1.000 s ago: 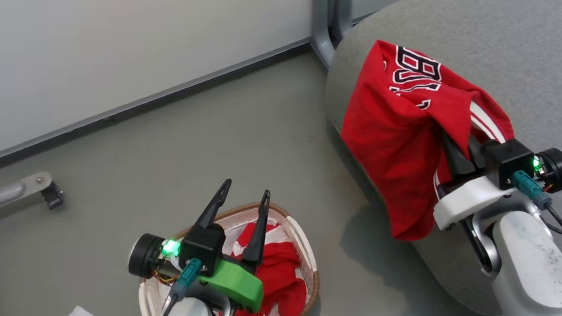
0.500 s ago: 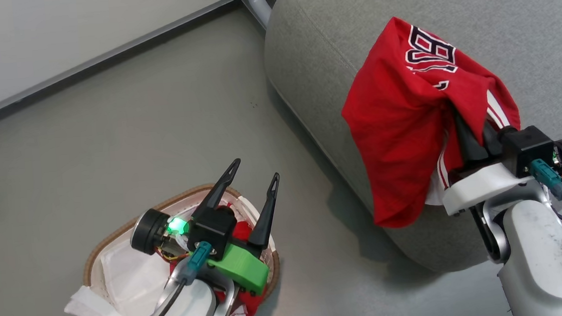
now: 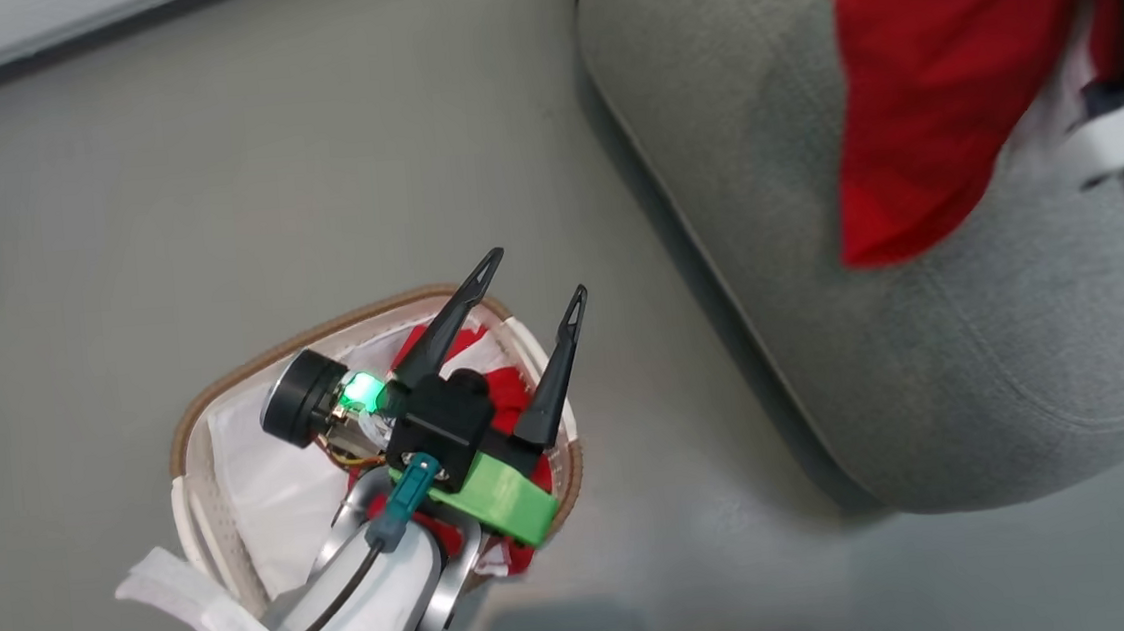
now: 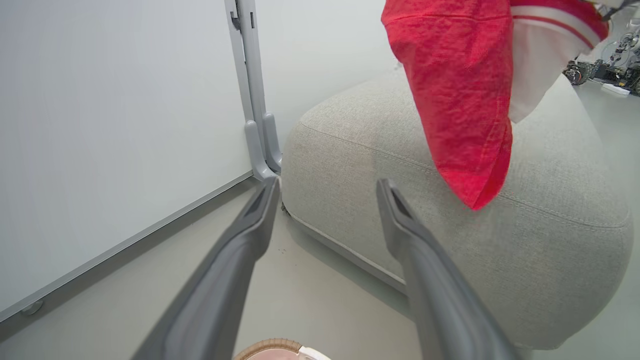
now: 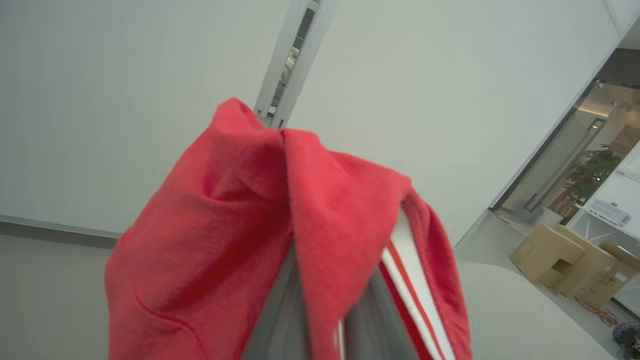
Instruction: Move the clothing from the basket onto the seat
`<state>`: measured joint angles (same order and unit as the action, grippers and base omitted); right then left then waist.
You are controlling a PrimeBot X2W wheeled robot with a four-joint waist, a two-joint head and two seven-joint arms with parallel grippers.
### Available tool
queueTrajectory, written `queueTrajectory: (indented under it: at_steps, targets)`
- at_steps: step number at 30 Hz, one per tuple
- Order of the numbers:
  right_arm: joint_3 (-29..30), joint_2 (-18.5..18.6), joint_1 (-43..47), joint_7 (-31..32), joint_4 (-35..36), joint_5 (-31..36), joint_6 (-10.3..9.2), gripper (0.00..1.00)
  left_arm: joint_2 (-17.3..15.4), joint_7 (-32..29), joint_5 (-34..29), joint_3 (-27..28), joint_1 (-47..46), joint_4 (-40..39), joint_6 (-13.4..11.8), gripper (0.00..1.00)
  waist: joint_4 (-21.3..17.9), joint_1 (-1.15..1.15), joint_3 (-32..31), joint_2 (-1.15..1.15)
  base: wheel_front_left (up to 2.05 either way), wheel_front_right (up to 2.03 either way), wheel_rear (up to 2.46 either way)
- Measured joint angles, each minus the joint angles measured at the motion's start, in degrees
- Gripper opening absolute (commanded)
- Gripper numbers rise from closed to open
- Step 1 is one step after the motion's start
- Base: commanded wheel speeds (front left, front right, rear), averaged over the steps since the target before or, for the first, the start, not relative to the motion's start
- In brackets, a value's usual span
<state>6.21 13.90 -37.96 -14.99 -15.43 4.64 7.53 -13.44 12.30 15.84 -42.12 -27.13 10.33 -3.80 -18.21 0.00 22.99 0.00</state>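
Observation:
My left gripper (image 3: 534, 278) hangs open and empty above the white basket (image 3: 217, 388) with the brown rim, which stands on the floor. Red clothing (image 3: 505, 385) lies in the basket, partly hidden by that gripper. My right gripper (image 5: 325, 320) is shut on a red jersey with white stripes (image 5: 260, 225), which drapes over its fingers and hides their tips. In the head view this jersey (image 3: 934, 76) hangs at the upper right above the grey seat (image 3: 824, 335). The left wrist view shows the open left gripper (image 4: 327, 187) pointing at the seat (image 4: 525, 260), with the jersey (image 4: 460, 100) dangling over it.
A white sheet (image 3: 264, 479) lines the basket's left side. A pale wall with a grey baseboard and a grey upright post (image 4: 257, 125) stands beside the seat's end. Grey floor separates the basket from the seat. Cardboard boxes (image 5: 565, 260) sit far off.
The head view has swung over. The jersey in my right gripper now sits higher and further right in it, above the seat. My left gripper stays open over the basket.

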Motion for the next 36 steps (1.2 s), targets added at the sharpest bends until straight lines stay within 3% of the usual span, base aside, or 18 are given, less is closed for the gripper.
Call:
queueTrajectory:
  at_steps: [12,15,21,30,32,33,36]
  targets:
    - [6.7,17.3,-19.6,6.4,-6.0,4.2,0.01,0.00,-0.3,-0.7,-2.9,-2.3,-2.2,-4.8,-0.4,1.00,8.8,0.00,7.2,0.00,0.00,0.00,0.00]
    - [9.0,19.8,-22.6,8.0,-8.9,5.1,0.00,0.00,-0.4,-1.4,-3.5,-2.4,-3.0,-6.4,-0.8,1.00,10.7,0.00,9.3,0.00,0.00,0.00,0.00]
    - [13.4,19.5,-22.4,9.0,-18.0,8.9,0.01,0.00,-0.9,-2.4,-5.5,-3.5,-4.7,-8.2,-0.9,1.00,13.7,0.01,14.1,0.00,0.00,0.00,0.00]
    - [20.4,14.1,-18.5,3.8,-31.9,13.0,0.00,0.02,-1.6,-3.2,-5.8,-3.8,-4.7,-9.8,-2.0,1.00,16.6,0.01,19.4,0.00,0.00,0.00,0.00]
    - [20.8,13.0,-18.6,2.5,-33.8,13.7,-0.01,0.48,-1.9,-3.6,-5.8,-3.8,-4.7,-9.9,-2.1,1.00,16.5,0.01,19.9,0.00,0.00,0.00,0.00]
    - [21.0,12.4,-18.7,1.7,-34.4,13.9,-0.03,1.00,-2.0,-3.6,-5.8,-3.8,-4.7,-9.9,-2.1,1.00,16.3,0.00,20.0,0.00,0.00,0.00,0.00]
    - [21.2,11.3,-18.8,0.5,-34.9,14.4,-0.04,1.00,-2.1,-3.6,-5.6,-3.8,-4.7,-9.8,-2.2,1.00,15.5,0.00,19.8,0.00,0.00,0.00,0.00]
